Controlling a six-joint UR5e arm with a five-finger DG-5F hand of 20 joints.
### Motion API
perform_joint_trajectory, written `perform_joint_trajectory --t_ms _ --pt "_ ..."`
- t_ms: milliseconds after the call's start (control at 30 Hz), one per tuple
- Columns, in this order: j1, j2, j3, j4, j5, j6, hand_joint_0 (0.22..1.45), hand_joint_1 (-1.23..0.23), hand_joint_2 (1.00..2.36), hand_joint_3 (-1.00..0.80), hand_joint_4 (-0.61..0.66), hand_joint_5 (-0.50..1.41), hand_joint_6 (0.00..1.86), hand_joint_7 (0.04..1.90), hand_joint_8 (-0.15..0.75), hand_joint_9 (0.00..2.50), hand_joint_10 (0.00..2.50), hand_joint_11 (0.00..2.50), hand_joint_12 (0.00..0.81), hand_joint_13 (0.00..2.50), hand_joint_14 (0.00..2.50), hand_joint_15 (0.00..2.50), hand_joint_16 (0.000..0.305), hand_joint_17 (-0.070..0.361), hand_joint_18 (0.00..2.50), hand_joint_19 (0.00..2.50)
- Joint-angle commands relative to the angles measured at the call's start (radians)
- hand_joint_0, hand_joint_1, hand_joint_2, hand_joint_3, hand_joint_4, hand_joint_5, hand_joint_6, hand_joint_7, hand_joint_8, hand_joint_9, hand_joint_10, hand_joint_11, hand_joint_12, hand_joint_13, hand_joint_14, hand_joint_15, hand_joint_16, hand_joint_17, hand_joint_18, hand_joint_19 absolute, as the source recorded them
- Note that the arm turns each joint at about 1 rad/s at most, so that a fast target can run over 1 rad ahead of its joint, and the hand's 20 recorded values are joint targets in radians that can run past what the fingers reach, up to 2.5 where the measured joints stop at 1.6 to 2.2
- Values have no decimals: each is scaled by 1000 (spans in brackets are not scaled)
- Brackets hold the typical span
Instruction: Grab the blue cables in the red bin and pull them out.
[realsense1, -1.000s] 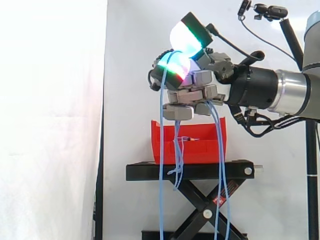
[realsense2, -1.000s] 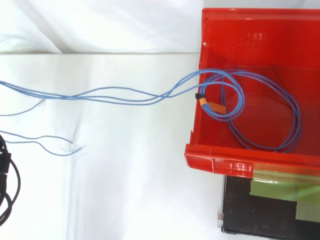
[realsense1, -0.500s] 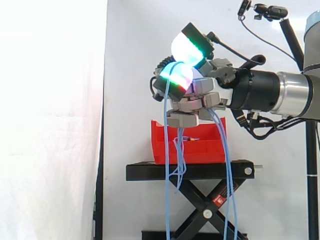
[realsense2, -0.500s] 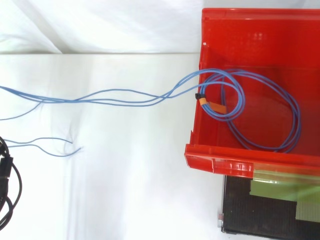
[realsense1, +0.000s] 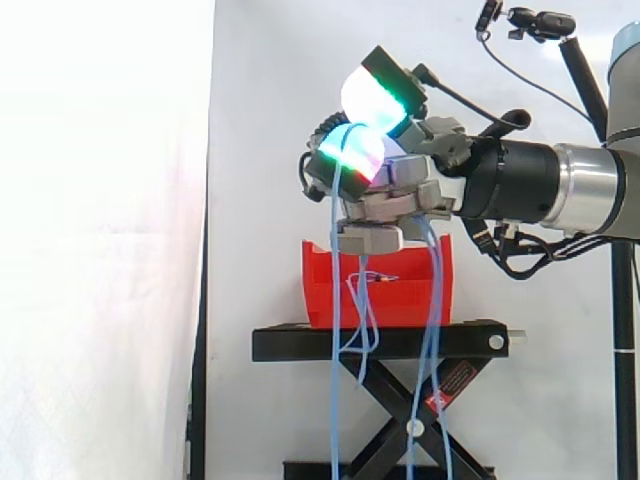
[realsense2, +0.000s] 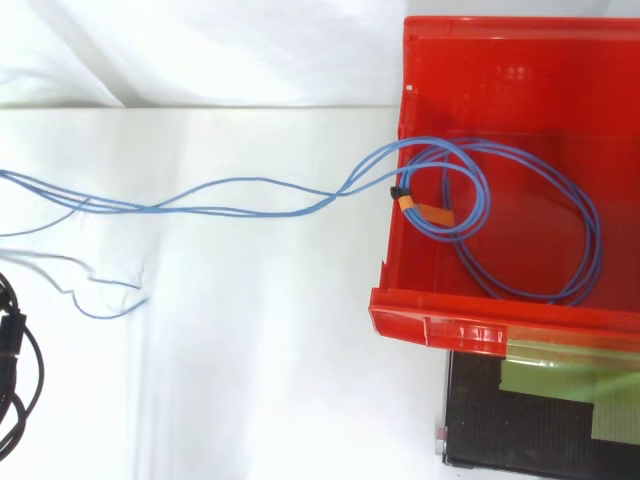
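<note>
The hand (realsense1: 400, 190) hangs just above the bin (realsense1: 400, 305), up and a little toward the bin's left end in the side view, on the arm (realsense1: 560, 190) that reaches in from the bin's right. Its fingers (realsense1: 372, 238) are curled tight round the cables (realsense1: 335, 400), which are gripped in the fist. 1 strand runs up over a pad (realsense1: 352, 152) glowing cyan and magenta; the pad above it shines white with a green edge.

From the fist the blue strands drop in 2 groups. 1 falls in front of the bin's left part, the other in front of its right part. Both pass the bin's front wall and the stand (realsense1: 300, 345) under the bin and go on below it. A short loop of cable dangles at the bin's front, just below its rim.

From above, a good part of the cables (realsense2: 430, 148) lies coiled on the floor of the bin (realsense2: 470, 325), a wide loop filling most of it. An orange tag (realsense2: 422, 209) sits on the bundle just inside the bin's left wall. From there several strands climb over that wall and stretch away to the bin's left, close together. Well to the left of the bin, below those strands, some loose ends trail apart from them.
</note>
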Motion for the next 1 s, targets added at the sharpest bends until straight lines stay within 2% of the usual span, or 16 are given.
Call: perform_joint_trajectory --t_ms 0,33,100,133,300,867,967 --pt "1 0 0 0 0 0 1006 -1057 1017 -507 142 720 1261 317 149 1483 1081 1743 266 1607 202 1713 49 109 1208 1339" --pt "-1 0 0 0 0 0 1006 -1058 1018 -509 143 720 1263 316 170 1482 1096 1701 259 1586 314 1683 48 107 1209 1337" --pt "1 0 0 0 0 0 1003 -1057 1016 -523 146 718 1267 327 258 1506 969 1631 316 1467 961 1334 44 98 1213 1358" --pt "-1 -1 1 0 0 0 1001 -1057 1016 -516 148 717 1268 327 262 1519 906 1662 332 1454 1025 1307 44 98 1213 1349" --pt "-1 0 0 0 0 0 997 -1057 1016 -519 146 717 1271 326 264 1551 758 1723 333 1415 1164 1268 43 97 1207 1373" --pt "1 0 0 0 0 0 991 -1054 1016 -529 138 709 1280 332 234 1567 591 1773 325 1412 1143 1284 40 89 1178 1401" --pt "1 0 0 0 0 0 990 -1054 1016 -523 141 708 1282 318 240 1583 409 1824 329 1415 1116 1298 41 92 1175 1393"
